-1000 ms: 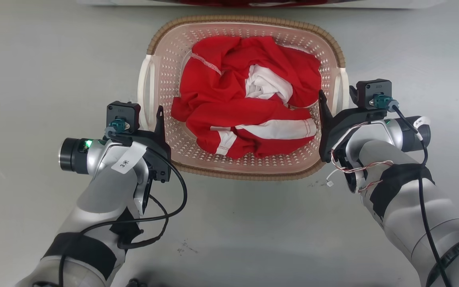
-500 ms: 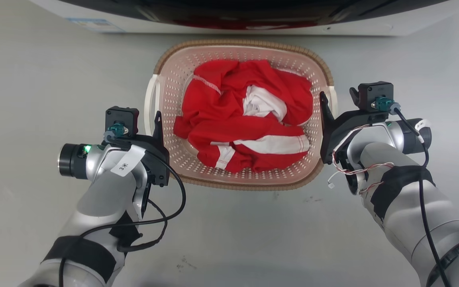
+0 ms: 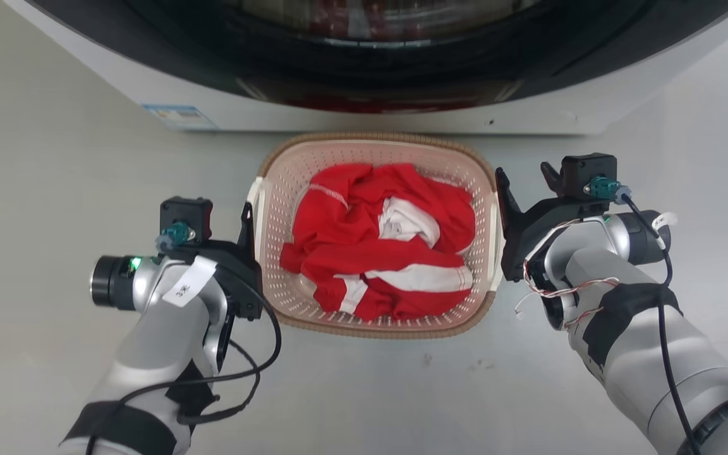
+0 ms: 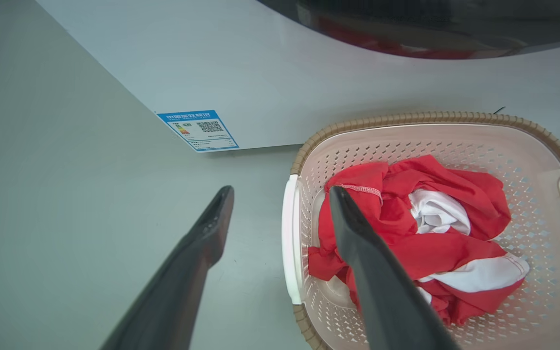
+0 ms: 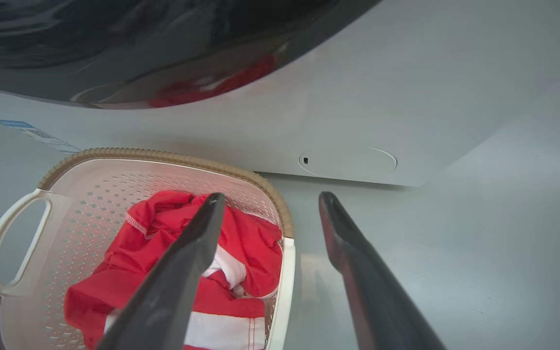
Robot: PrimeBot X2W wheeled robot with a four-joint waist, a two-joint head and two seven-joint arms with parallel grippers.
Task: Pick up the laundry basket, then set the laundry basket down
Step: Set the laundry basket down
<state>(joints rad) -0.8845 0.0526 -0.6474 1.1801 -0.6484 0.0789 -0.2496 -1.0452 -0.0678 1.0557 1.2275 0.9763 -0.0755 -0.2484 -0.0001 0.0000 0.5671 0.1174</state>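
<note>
Laundry basket (image 3: 370, 330) sits on the floor (image 3: 54, 189) just before the washer (image 3: 402, 120), long axis left-right along its front. Left gripper (image 4: 281, 192) and right gripper (image 5: 271, 196) are above the white handles (image 4: 289, 238), jaws wide, clasping nothing.

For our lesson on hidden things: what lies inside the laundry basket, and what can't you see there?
Inside the laundry basket lies a crumpled red-and-white garment, with perforated wall showing around it. The garment covers most of the basket floor, so anything beneath it is hidden.
</note>
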